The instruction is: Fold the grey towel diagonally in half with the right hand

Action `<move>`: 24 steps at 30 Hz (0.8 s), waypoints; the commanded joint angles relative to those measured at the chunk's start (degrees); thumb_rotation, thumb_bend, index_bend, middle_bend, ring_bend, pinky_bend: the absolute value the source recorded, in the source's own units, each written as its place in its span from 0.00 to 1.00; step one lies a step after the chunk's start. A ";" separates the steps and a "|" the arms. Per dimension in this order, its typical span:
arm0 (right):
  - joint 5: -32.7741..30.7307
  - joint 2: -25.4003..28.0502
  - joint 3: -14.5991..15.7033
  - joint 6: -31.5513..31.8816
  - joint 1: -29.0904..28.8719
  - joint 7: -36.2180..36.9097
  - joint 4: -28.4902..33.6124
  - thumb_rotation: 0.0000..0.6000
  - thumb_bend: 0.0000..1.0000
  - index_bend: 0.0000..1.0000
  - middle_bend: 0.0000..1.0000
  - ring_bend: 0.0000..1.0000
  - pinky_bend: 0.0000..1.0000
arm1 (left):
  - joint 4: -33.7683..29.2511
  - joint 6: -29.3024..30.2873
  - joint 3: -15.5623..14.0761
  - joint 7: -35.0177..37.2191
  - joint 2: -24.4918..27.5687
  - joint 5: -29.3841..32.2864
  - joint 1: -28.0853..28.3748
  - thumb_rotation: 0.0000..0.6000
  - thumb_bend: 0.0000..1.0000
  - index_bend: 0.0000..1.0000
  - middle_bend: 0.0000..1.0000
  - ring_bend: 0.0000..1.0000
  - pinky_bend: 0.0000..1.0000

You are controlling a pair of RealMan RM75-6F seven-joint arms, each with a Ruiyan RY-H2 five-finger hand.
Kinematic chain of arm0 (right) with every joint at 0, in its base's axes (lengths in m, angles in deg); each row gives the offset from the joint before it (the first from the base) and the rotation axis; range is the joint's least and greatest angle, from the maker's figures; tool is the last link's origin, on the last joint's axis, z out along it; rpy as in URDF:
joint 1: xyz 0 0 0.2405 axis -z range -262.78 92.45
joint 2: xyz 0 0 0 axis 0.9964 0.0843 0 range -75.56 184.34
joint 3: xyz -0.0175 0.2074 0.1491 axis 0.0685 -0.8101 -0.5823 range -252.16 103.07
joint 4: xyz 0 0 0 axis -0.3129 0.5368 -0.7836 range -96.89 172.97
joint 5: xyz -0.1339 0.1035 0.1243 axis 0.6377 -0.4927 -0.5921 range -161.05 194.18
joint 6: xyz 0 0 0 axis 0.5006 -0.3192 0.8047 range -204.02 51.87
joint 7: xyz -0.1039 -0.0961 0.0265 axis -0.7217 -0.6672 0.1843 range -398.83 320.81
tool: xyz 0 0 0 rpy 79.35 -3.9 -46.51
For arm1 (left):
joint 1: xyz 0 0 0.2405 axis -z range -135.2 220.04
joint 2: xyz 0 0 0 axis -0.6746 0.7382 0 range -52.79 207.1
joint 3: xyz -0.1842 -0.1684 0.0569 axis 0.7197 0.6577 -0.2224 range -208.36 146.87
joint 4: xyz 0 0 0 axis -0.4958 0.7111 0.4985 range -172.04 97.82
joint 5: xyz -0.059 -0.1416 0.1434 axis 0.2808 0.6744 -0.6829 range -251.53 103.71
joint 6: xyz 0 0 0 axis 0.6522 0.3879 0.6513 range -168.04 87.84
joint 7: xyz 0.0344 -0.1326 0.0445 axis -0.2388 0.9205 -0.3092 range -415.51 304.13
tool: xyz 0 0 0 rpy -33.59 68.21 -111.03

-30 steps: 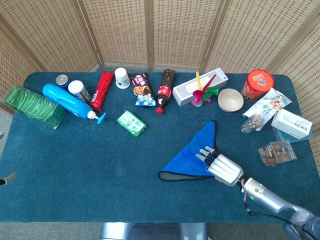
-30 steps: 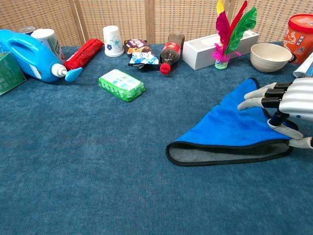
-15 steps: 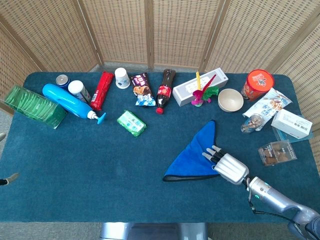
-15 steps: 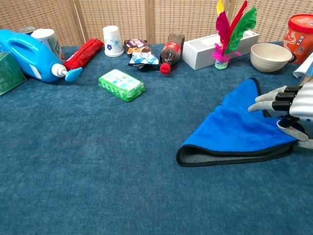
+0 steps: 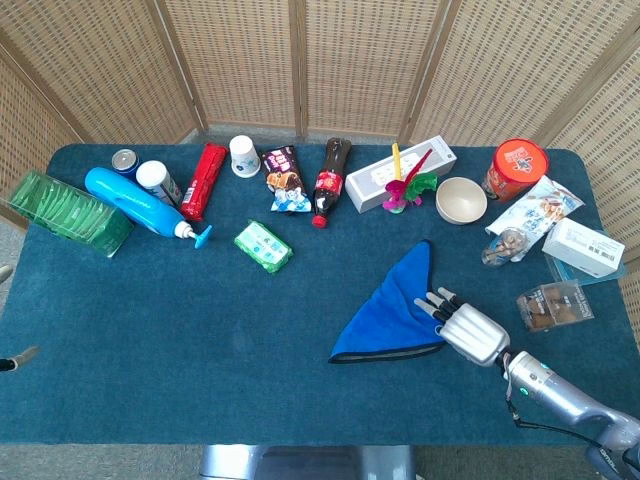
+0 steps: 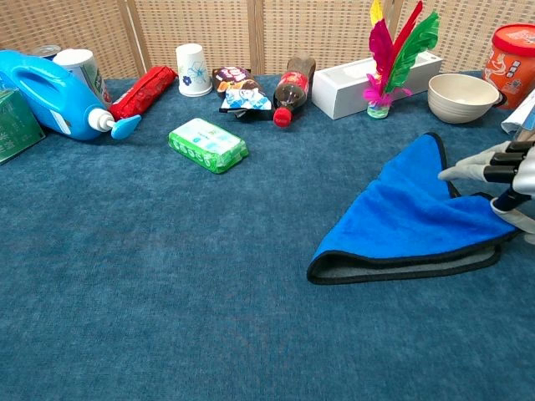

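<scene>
We see the towel [image 5: 392,311] folded into a blue triangle, grey underside showing along its black-edged fold. It lies left of our right hand [image 5: 468,328], whose spread fingers [image 6: 468,170] rest on its near corner; whether they pinch it we cannot tell.

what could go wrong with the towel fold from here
1. The right hand rests on the towel at its right edge; pulling away could drag the top layer and shift the fold.
2. In the chest view the grey underside shows past the blue layer along the near edge, so the corners may end up misaligned.
</scene>
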 commanded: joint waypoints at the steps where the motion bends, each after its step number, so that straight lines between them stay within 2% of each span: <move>1: -1.50 1.75 0.44 -2.03 0.32 -1.37 2.61 0.86 0.53 0.02 0.00 0.00 0.18 | -0.01 0.04 -0.03 0.20 0.06 -0.10 -0.03 1.00 0.19 0.00 0.00 0.00 0.00; 3: -2.34 2.56 0.51 -2.90 0.58 -2.06 3.88 0.67 0.53 0.01 0.00 0.00 0.18 | 0.04 0.12 -0.05 0.31 0.09 -0.20 -0.07 1.00 0.19 0.00 0.00 0.00 0.00; 6: -3.91 3.91 0.48 -4.47 0.95 -3.54 5.53 0.51 0.53 0.01 0.00 0.00 0.17 | 0.03 0.17 -0.12 0.55 0.16 -0.43 -0.11 1.00 0.19 0.00 0.00 0.00 0.00; 9: -4.50 4.84 0.42 -4.94 1.22 -4.66 6.77 0.40 0.53 0.01 0.00 0.00 0.17 | 0.06 0.21 -0.16 0.68 0.18 -0.52 -0.15 1.00 0.19 0.00 0.00 0.00 0.00; 21: -6.01 8.67 -0.74 -3.35 3.19 -9.20 10.47 0.37 0.54 0.03 0.00 0.00 0.17 | -0.11 0.09 -0.33 0.32 0.10 -0.82 -0.04 1.00 0.19 0.00 0.00 0.00 0.00; 24: -7.18 9.29 -1.94 -2.17 3.78 -9.01 10.75 0.36 0.54 0.04 0.00 0.00 0.17 | -0.16 0.19 -0.34 0.31 0.08 -0.93 -0.05 1.00 0.19 0.00 0.00 0.00 0.00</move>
